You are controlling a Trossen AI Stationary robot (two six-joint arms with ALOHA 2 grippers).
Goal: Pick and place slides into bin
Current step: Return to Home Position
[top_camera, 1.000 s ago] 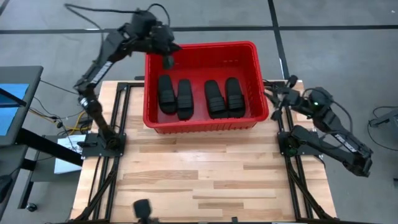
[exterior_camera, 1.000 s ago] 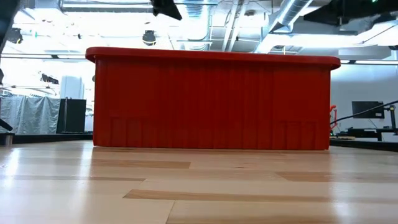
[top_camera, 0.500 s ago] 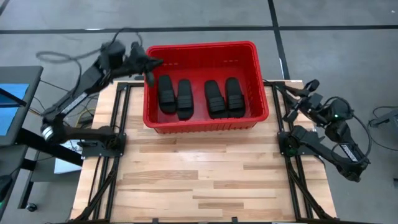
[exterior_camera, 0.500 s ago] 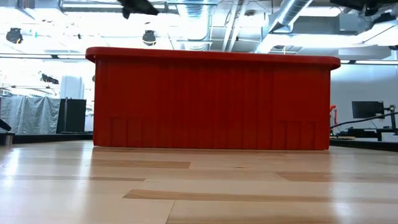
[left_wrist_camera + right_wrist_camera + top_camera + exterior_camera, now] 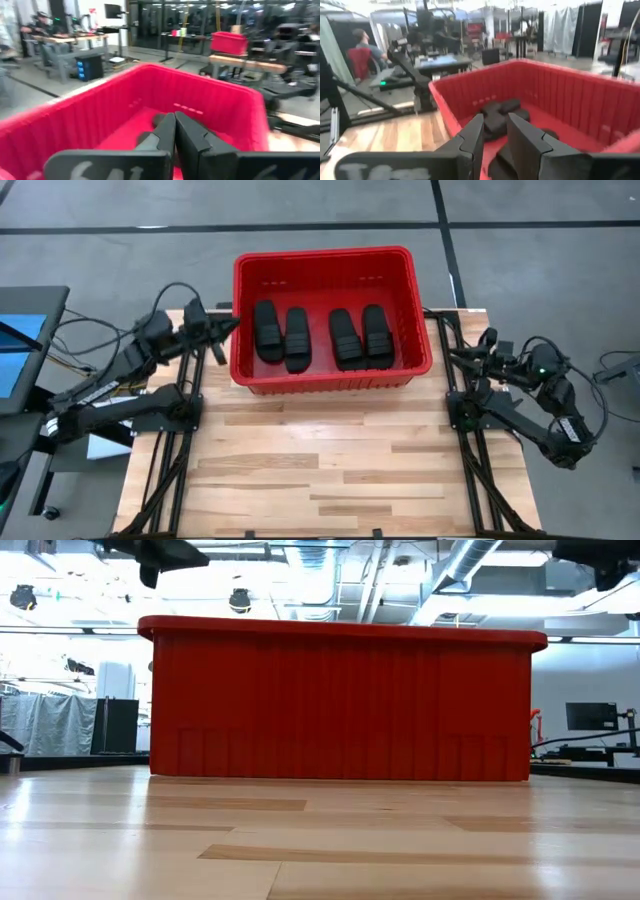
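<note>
Four slides (image 5: 297,338) lie in the bin (image 5: 322,253) (two pairs, side by side). Left gripper (image 5: 228,328), clenched and empty, hangs just left of it. Right gripper (image 5: 462,358), fingers slightly parted, sits to its right.

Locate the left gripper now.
High view: the left gripper hangs just outside the left wall of the big red slotted plastic bin, shut and holding nothing.

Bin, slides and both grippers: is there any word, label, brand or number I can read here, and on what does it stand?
Nothing here can be read as text.
Left gripper, on its body in the left wrist view: white lettering, too blurred to read.
Right gripper, on its body in the right wrist view: white lettering, too blurred to read.
Bin: no label visible.
Slides: no marking visible.
</note>
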